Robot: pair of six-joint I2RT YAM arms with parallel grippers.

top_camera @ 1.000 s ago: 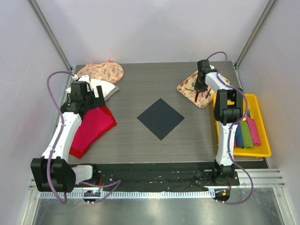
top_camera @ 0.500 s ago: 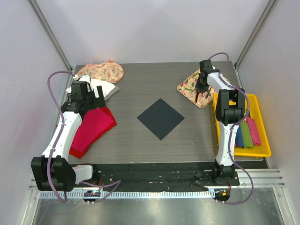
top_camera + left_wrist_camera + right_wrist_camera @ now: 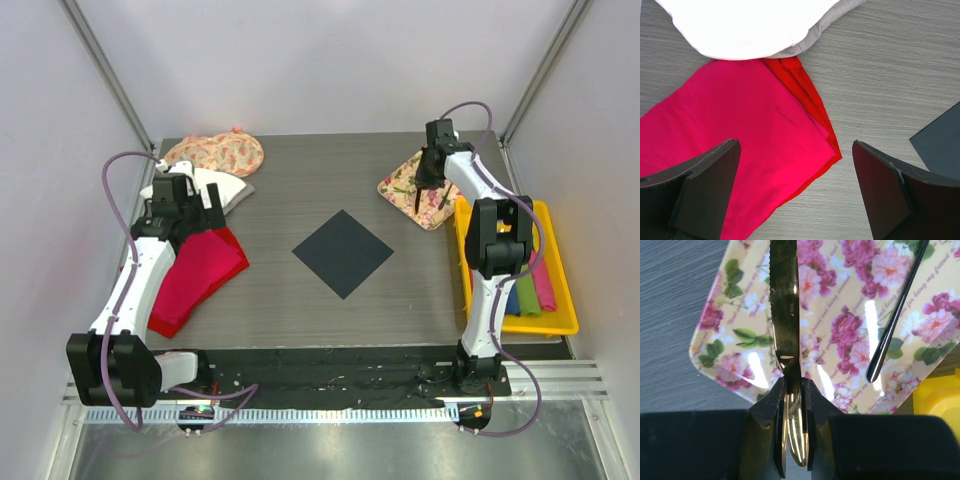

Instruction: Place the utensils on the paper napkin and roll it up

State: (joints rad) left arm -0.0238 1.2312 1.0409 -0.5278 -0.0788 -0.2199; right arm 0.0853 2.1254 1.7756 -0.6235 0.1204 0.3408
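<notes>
My right gripper is shut on the handle of a gold knife, one of the utensils. Its serrated blade points away over a floral tray. A second, dark shiny utensil lies on that tray to the right. From above, the right gripper hangs over the floral tray at the back right. The paper napkin lies flat as a dark diamond mid-table; its corner shows in the left wrist view. The left gripper is open over a red cloth, holding nothing.
A white cloth lies beyond the red cloth, and floral cloths sit at the back left. A yellow bin holding rolled coloured cloths stands at the right edge next to the tray.
The right arm's elbow has swung right and its gripper has shifted slightly over the floral tray, its jaws tightening on the knife. The left arm has not moved.
</notes>
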